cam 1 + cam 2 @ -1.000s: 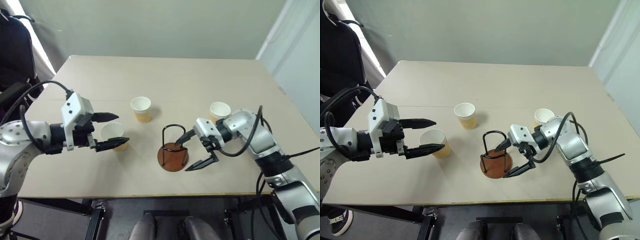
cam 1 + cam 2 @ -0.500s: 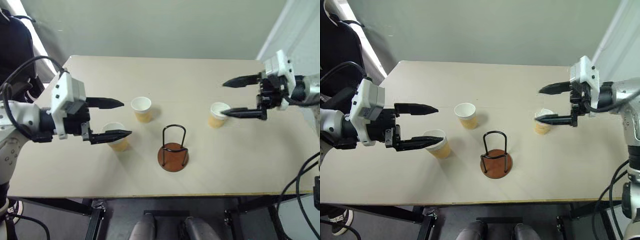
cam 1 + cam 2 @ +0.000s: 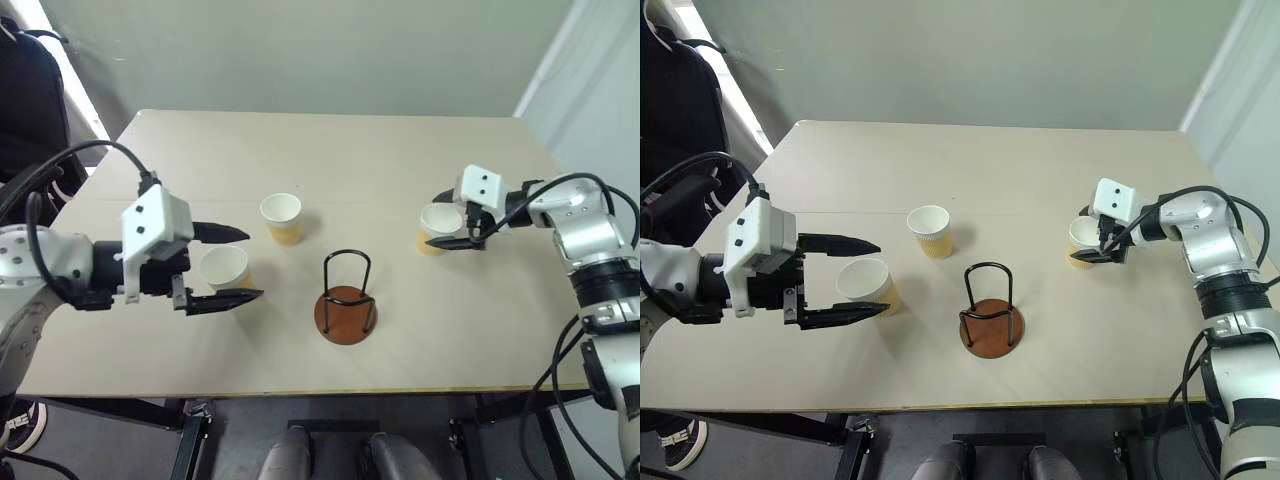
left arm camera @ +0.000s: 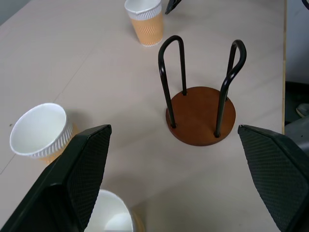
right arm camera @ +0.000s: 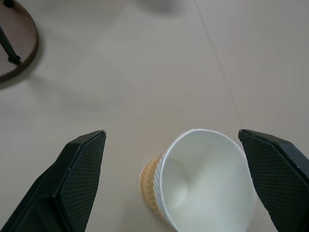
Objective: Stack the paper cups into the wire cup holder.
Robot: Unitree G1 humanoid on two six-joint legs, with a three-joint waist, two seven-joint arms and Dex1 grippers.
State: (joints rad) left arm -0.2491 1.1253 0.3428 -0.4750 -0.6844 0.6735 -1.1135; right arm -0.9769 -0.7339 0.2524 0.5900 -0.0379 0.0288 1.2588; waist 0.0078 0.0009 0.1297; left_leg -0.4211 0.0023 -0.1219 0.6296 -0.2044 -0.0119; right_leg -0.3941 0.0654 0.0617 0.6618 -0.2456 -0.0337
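Three paper cups stand upright on the table: a left cup (image 3: 224,268), a middle cup (image 3: 282,217) and a right cup (image 3: 437,225). The wire cup holder (image 3: 346,300) stands empty near the table's front middle, its brown base (image 4: 200,115) facing the left wrist view. My left gripper (image 3: 252,264) is open, its fingers reaching past either side of the left cup (image 4: 113,217) from slightly above. My right gripper (image 3: 433,221) is open around the right cup (image 5: 205,181), one finger on each side, not closed on it.
The beige table (image 3: 350,150) has bare surface behind the cups and in front of the holder. A wall runs behind the far edge. A dark chair (image 3: 30,100) stands off the left side.
My right gripper left the holder, swung up and out to the right, then came down around the right cup. My left gripper has hardly shifted by the left cup.
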